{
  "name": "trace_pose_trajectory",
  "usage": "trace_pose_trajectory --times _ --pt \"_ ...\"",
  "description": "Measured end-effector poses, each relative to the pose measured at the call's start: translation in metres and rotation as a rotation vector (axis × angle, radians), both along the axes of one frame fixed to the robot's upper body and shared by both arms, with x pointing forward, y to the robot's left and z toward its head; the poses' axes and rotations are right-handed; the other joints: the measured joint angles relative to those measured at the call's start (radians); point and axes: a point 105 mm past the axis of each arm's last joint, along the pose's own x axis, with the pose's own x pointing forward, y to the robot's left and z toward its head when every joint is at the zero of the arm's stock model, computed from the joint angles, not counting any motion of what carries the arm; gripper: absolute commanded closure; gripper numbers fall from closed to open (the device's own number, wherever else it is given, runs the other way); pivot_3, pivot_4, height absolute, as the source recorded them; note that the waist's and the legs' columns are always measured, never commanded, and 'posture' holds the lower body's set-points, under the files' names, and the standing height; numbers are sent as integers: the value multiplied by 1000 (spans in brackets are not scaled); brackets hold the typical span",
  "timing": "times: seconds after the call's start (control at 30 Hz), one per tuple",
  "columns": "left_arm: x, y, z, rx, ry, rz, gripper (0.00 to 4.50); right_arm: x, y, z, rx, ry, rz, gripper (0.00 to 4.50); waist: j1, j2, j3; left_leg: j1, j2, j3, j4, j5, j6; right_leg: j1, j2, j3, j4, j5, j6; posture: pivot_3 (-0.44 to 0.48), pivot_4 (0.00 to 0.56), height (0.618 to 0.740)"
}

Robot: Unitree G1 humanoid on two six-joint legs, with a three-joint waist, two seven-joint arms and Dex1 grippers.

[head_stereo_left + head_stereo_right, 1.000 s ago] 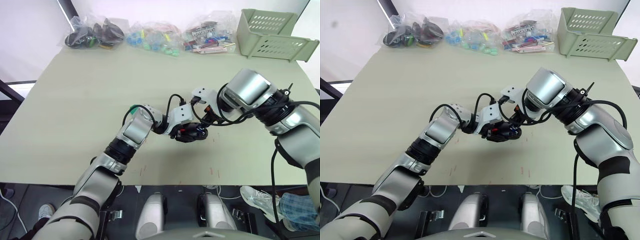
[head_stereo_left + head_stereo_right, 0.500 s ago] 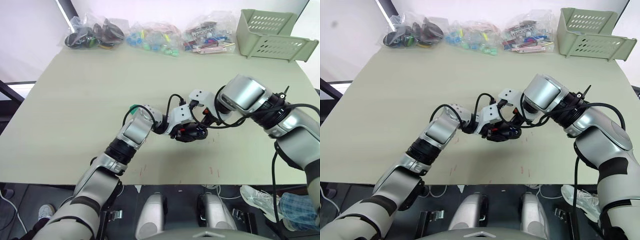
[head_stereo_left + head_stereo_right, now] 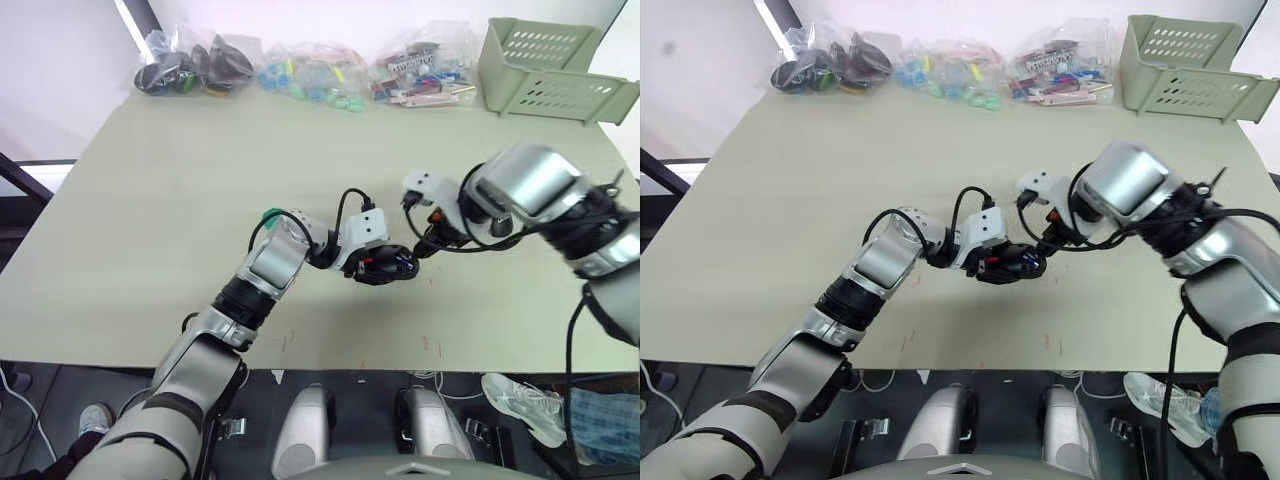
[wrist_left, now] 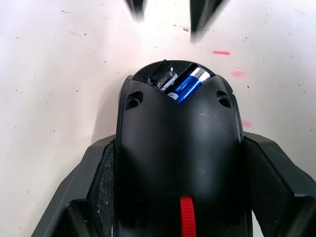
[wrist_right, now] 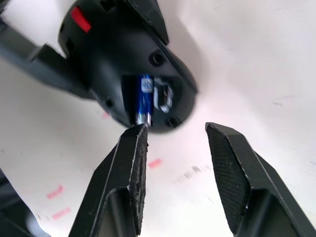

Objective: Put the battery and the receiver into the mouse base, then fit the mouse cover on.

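Observation:
My left gripper [image 3: 382, 266] is shut on the black mouse base [image 4: 180, 148], holding it by both sides just above the table near the middle front. The base's open compartment holds the blue battery [image 4: 186, 86] and, beside it, the small receiver [image 4: 164, 79]. Both also appear in the right wrist view, the battery [image 5: 144, 98] next to the receiver [image 5: 162, 96]. My right gripper [image 5: 176, 136] stands open just past the compartment end of the mouse base [image 5: 123, 64], touching nothing. The mouse cover is out of view.
Clear bags of parts [image 3: 195, 65] [image 3: 310, 78] [image 3: 420, 70] lie along the table's far edge. A pale green basket [image 3: 555, 70] stands at the back right. Small red marks dot the table [image 3: 150, 200] near the front edge.
My right gripper has opened partway and shifted slightly to the right, still close to the mouse base. The left gripper still holds the base in the same place.

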Motion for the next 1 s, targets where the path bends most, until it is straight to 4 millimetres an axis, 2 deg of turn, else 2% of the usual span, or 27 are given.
trace_pose_trajectory --times 0.13,0.2,0.27,0.37,0.4,0.43,0.47,0.57,1.0 --pt "0 0 0 -1 0 3 1589 -13 2 -7 220 -30 30 2549 2 0 0 0 0 0 0 0 0 0 0 0 1 0 0 0 150 740" --pt "0 -2 0 -4 2 0 1589 -20 0 -11 324 -103 58 2549 8 0 0 0 0 -1 0 0 0 1 0 -1 0 0 0 0 150 740" --pt "1 1 0 -1 1 6 1589 -25 -5 -27 339 -123 66 2549 2 0 0 0 0 1 1 0 0 0 0 1 0 0 0 0 150 740" --pt "1 1 -1 3 3 9 1589 -21 -7 -22 388 -238 75 3185 0 0 0 1 0 0 1 0 0 0 1 1 1 0 1 0 150 740" --pt "1 2 -1 4 4 11 1589 -16 -4 -23 464 -292 41 3747 1 0 0 2 1 0 1 0 0 0 2 1 1 0 1 0 150 740" --pt "1 1 -1 4 5 11 1589 -15 -3 -26 484 -296 26 3861 1 0 0 2 1 0 1 0 0 0 2 1 1 0 1 0 150 740" --pt "1 1 -1 3 6 9 1589 -14 -2 -34 505 -299 -1 4452 1 0 0 1 1 0 1 0 0 0 2 1 1 0 1 0 150 740" --pt "0 0 0 4 7 4 1589 -9 1 -46 553 -356 -45 4452 2 0 0 1 1 1 1 0 0 0 2 2 1 0 1 0 150 740" --pt "0 0 -1 13 8 4 1589 -11 -2 -60 558 -431 -75 4452 2 0 0 1 1 1 1 0 0 0 2 2 1 0 1 0 150 740"
